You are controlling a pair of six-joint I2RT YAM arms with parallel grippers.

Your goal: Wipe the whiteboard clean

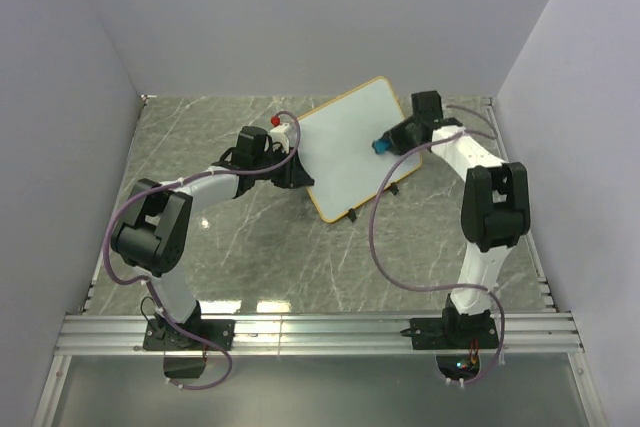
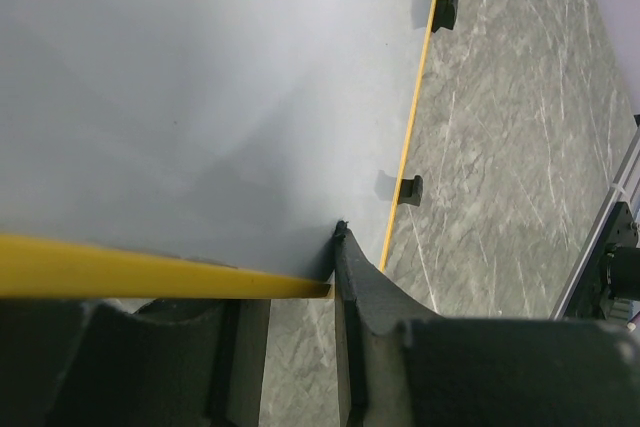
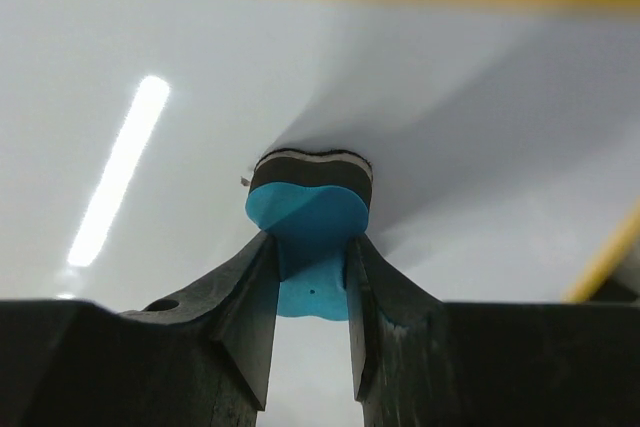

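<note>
The whiteboard (image 1: 345, 152) with its light-orange frame stands tilted on the marble table, and its face looks blank. My left gripper (image 1: 293, 169) is shut on the board's left edge. In the left wrist view the frame runs between my jaws (image 2: 290, 292), with the white face (image 2: 200, 97) above and two black feet (image 2: 411, 189) at the right edge. My right gripper (image 1: 393, 141) is shut on a small blue eraser (image 1: 381, 145). In the right wrist view the eraser (image 3: 310, 212) sits at my fingertips (image 3: 312, 252), its dark felt pressed against the board (image 3: 480, 97).
A small red and white part sits on the left arm's wrist near the board's upper left edge. Grey walls close in the table (image 1: 250, 257) at the back and sides. An aluminium rail (image 1: 320, 332) runs along the near edge.
</note>
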